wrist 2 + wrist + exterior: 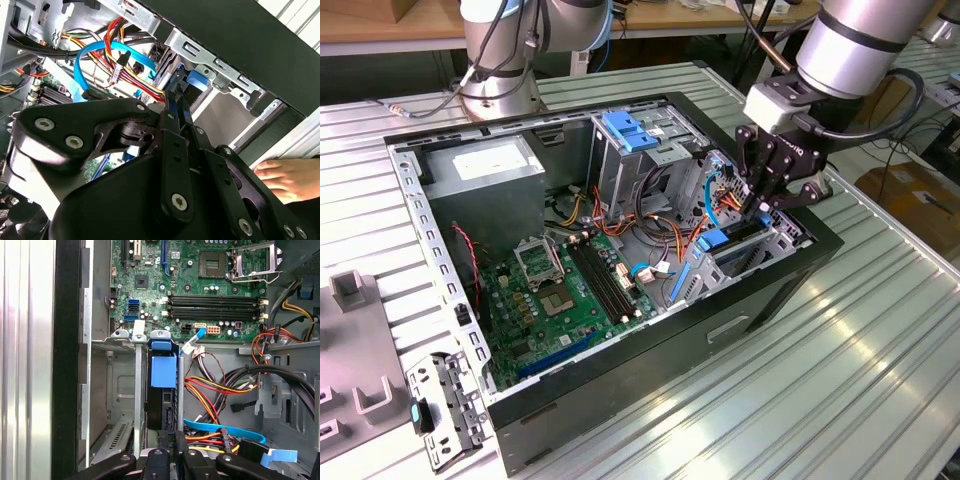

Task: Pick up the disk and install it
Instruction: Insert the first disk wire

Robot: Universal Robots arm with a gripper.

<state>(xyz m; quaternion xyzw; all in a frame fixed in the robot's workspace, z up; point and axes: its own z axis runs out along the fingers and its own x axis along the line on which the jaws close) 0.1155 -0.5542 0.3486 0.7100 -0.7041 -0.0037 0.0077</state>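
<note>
In the exterior view an open computer case [650, 360] lies on the ribbed metal worktop [840, 380]. The hand [767, 200] has reached down into the drive bay at about three o'clock from the motherboard [570, 290], close to the case wall. Just below its fingertips, toward seven o'clock, the disk [732, 240] stands on edge between the bay's metal walls, with its blue bracket uppermost.

In the second wrist view the hand's [176, 102] two black fingers are drawn close together, with only a thin slab between them. This looks like a pinch on the disk's edge, and the blue bracket [196, 80] sits just beyond the tips. A blue data cable [100, 55] and a bundle of red and yellow wires run just beside the fingers. A person's fingers [287, 177] rest outside the case wall.

In the first wrist view the disk [163, 372] is seen edge-on, upright in the slot, with its blue tab facing the camera and the grey guide rails touching it on both sides. The hand [173, 437] meets it at the near end. The orange and yellow wires [215, 390] lie just beside the slot.

My judgement is that picking up is done and installing is in hand: the disk is in the bay, though I cannot tell whether it is fully seated. Finishing calls for a straight push along the rails, kept square so the bracket does not bind and the cables stay clear.
</note>
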